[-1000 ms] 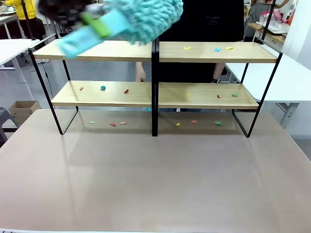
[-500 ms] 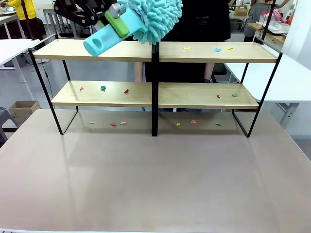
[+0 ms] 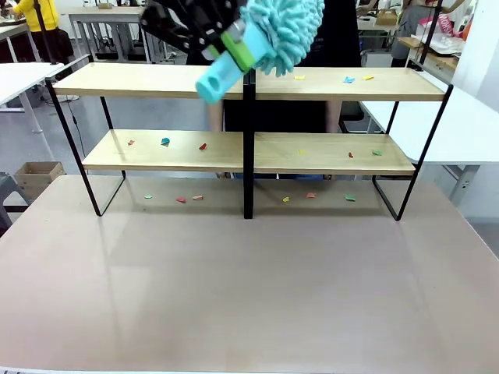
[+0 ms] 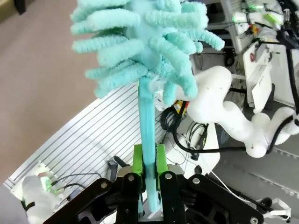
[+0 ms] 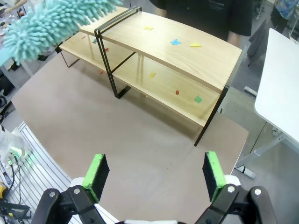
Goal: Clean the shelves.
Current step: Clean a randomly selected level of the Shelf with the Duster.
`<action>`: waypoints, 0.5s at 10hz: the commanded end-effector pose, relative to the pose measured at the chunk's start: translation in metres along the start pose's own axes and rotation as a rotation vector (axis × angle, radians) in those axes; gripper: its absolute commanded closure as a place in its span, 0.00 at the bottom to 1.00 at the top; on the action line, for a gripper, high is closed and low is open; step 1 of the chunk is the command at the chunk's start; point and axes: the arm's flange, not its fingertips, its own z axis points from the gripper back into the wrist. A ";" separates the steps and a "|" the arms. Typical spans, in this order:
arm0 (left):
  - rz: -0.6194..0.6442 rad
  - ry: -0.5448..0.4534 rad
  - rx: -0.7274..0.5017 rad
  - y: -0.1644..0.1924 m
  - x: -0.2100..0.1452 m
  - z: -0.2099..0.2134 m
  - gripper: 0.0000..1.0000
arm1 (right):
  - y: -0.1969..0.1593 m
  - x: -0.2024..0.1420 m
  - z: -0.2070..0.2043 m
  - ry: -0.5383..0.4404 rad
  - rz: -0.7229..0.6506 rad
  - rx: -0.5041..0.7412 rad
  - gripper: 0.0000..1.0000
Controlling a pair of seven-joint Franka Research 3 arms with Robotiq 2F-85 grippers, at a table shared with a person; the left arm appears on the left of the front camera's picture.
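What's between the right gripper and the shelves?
Nothing but bare table. The right wrist view shows it stretching from the open right gripper up to the shelves.

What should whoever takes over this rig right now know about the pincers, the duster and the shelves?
Left pincer: shut on the handle of the duster, fluffy head raised above the middle of the shelves.
Right pincer: open, holding nothing, high over the table.
Done: top left board looks free of scraps.
Left: paper scraps on the top right board, on both lower boards, and on the table under the rack.
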 end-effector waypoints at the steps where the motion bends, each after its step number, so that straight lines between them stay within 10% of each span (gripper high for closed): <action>1: 0.079 0.039 0.072 -0.006 0.040 -0.005 0.88 | 0.000 0.001 0.000 -0.004 0.001 0.005 0.00; 5: 0.209 0.025 0.203 -0.006 0.110 -0.039 0.88 | 0.000 0.001 0.000 -0.004 0.001 0.005 0.00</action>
